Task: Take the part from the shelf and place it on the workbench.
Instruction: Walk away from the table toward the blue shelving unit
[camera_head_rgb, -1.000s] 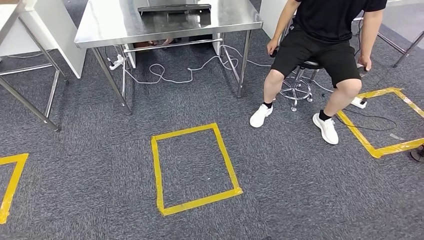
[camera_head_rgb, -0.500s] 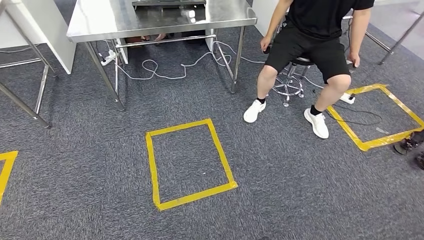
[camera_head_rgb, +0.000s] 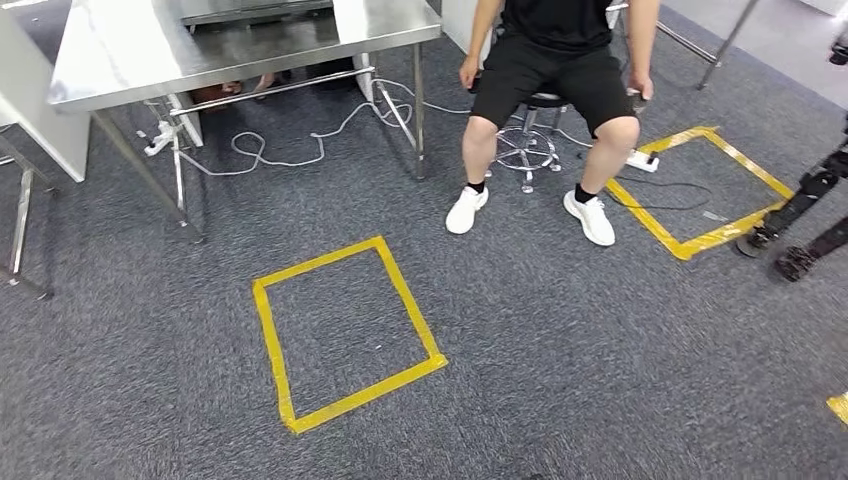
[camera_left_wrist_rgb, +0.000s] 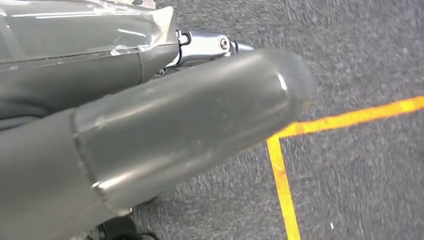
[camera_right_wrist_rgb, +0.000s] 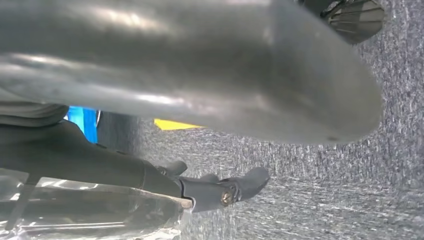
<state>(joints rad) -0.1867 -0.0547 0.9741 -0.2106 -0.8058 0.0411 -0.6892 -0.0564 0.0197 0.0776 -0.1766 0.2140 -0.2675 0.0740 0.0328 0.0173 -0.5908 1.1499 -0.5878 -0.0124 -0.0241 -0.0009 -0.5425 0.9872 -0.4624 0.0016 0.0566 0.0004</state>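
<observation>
The step in hand reads as walking and turning to find the shelf. Where the part lies cannot be told from here, and nothing is seen between thumb and fingers of either hand. The right robot hand (camera_right_wrist_rgb: 225, 75) hangs over grey carpet with its dark fingers (camera_right_wrist_rgb: 240, 187) stretched out and apart from the thick thumb, holding nothing. The left robot hand (camera_left_wrist_rgb: 190, 125) hangs over a yellow tape line, its fingers mostly hidden behind the thumb, so I cannot tell their state. To do this well, keep both arms close to the body and aim for the yellow tape rectangle on the carpet (camera_head_rgb: 367, 393). Stay well clear of the seated person in black (camera_head_rgb: 555, 30), the white cables (camera_head_rgb: 260, 150) under the stainless-steel desk (camera_head_rgb: 130, 50), and the black legged robot (camera_head_rgb: 800, 205).
</observation>
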